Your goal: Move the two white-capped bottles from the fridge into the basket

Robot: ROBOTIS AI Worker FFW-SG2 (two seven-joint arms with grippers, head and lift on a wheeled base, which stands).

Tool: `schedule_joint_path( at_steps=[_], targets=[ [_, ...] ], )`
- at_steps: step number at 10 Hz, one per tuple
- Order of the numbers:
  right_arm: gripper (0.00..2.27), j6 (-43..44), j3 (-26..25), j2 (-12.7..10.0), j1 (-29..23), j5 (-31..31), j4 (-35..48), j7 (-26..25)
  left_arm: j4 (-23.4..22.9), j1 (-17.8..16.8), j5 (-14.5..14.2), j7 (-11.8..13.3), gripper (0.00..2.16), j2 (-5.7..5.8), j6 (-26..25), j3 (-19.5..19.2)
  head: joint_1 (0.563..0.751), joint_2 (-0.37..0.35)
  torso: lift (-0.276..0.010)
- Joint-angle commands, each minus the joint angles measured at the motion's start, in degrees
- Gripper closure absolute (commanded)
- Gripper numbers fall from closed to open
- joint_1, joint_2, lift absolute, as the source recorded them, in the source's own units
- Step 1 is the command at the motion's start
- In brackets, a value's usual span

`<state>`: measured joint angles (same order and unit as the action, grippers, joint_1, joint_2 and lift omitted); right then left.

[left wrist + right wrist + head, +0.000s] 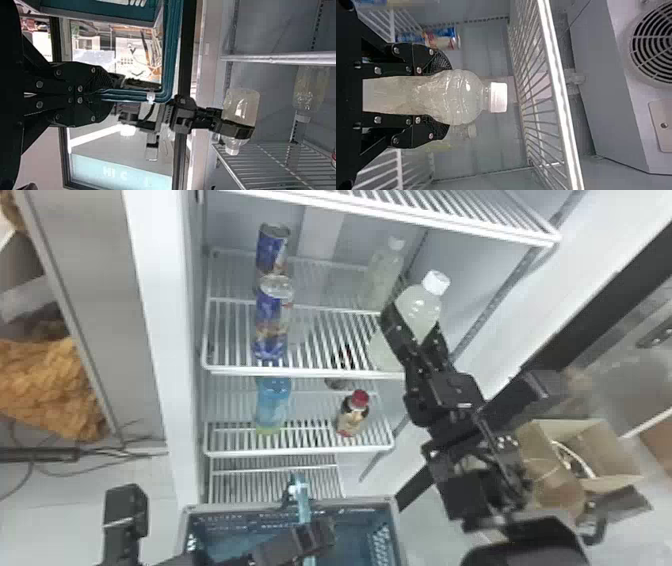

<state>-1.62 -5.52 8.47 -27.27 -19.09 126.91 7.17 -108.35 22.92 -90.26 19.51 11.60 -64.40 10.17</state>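
White-capped bottle (420,307) in right fingers (397,330), near wire shelf (300,372) (cardboard box (542,440) outside), left fingers (322,535) around basket handle (303,502).

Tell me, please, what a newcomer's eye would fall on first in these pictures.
Probably the white-capped bottle clasped in the right gripper at the fridge's right side, with another white-capped bottle farther back. Next might come the two blue cans, one behind the other at the left. Low in the head view, the blue basket shows before the fridge.

Text | pale teal panel (89,168): white capitals | blue cans (270,321): print too small
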Motion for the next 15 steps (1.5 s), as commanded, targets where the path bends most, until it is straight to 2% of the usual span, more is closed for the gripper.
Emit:
schedule_joint_path(
  at_steps=[1, 7, 10, 15],
  targets=[
    [1.02, -3.2, -0.1, 0.2, -4.4, -1.8, 5.9, 0.0, 0.0, 0.0, 0.0, 0.0, 1.19, 0.0, 0.0, 0.0, 0.695, -0.35, 0.0],
    [1.02, -19.9, -4.4, -0.3, -21.1, -4.8, 26.7, 0.2, 0.0, 0.1, 0.1, 0.0, 1.19, 0.0, 0.0, -0.6, 0.695, -0.35, 0.0],
    [1.02, -38.2, -8.0, -1.7, -29.7, -6.6, 38.0, 0.6, 0.0, 0.1, 0.2, 0.0, 1.19, 0.0, 0.0, -0.7, 0.695, -0.35, 0.0],
    [1.02, -59.4, -9.8, -1.6, -32.2, -5.4, 41.5, 1.7, 0.0, 0.1, 0.3, 0.0, 1.19, 0.0, -0.1, -0.9, 0.695, -0.35, 0.0]
  ],
)
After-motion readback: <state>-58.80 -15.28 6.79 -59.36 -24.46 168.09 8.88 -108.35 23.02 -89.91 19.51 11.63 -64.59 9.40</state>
